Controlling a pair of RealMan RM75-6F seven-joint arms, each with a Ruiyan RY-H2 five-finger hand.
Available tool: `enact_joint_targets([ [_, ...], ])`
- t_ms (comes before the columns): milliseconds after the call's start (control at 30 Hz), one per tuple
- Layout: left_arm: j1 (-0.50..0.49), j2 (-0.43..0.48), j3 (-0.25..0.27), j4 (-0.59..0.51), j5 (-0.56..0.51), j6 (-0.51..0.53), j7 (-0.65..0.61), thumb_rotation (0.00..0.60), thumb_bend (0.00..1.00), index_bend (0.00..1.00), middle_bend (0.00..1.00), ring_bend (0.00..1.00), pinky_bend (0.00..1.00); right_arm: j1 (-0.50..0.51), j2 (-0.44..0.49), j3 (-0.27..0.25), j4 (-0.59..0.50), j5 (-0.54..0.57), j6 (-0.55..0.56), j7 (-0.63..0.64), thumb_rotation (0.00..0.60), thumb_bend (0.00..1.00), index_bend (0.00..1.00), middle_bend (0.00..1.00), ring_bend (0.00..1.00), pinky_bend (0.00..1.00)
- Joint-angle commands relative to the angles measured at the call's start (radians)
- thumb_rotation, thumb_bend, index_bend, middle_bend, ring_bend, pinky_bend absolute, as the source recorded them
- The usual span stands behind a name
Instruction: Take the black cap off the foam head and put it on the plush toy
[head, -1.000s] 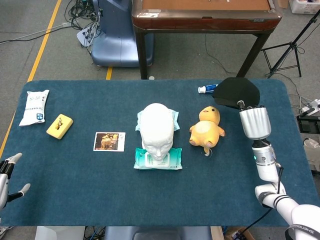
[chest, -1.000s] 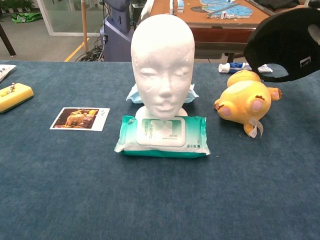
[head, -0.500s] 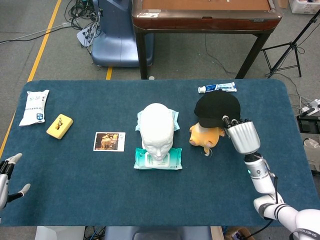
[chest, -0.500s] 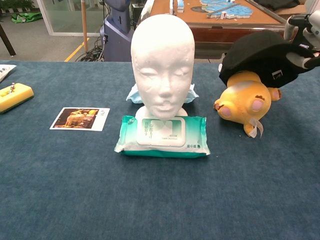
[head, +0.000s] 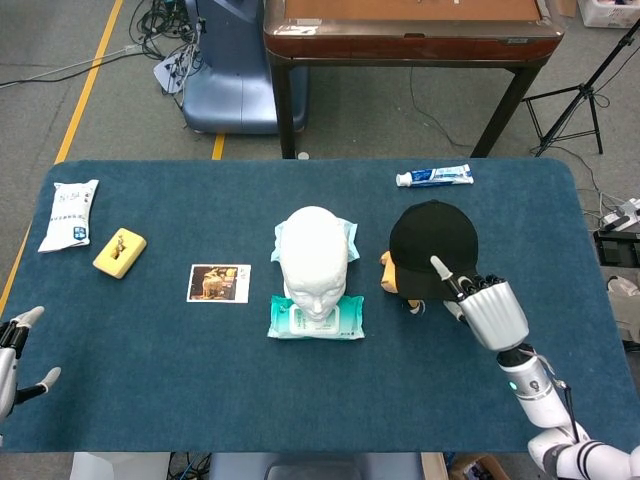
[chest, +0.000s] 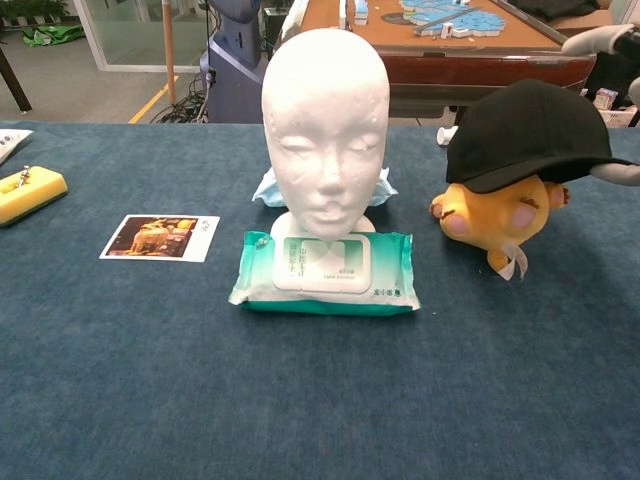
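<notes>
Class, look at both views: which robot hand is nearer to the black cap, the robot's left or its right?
Right. The right robot hand sits at the black cap, fingers at its brim. The left robot hand is far off at the table's opposite front edge.

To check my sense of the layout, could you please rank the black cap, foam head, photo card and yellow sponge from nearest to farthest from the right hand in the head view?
Measured from the right hand:
1. Black cap, just up-left of it, sitting on the plush toy.
2. Foam head, mid-table.
3. Photo card, left of the head.
4. Yellow sponge, far left.
</notes>
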Motion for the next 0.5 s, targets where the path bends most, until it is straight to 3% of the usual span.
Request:
enact_joint_targets([
  [33,0.0,0.0,0.001,0.0,0.001,0.001,0.001,0.6,0.17,0.14,0.2,0.2,0.5,-0.028,0.022,-0.012,-0.031,-0.03,0.042,0.025,0.6,0.0,0.2,0.85,0.87,1.0],
  [400,0.001,-0.002,-0.001,-0.001,0.0,0.002,0.004,0.6,0.17,0.15,0.2,0.2,0.5,-0.078,0.089,-0.006,-0.129,-0.045,0.055,0.036,0.6,0.0,0.21,0.82,0.85,1.0],
  [500,0.002,-0.001,-0.001,-0.001,0.0,0.003,0.002,0.6,0.17,0.14,0.2,0.2,0.5,-0.106,0.112,0.003,-0.151,-0.04,0.083,0.031,0.6,0.0,0.32,0.8,0.83,0.99],
])
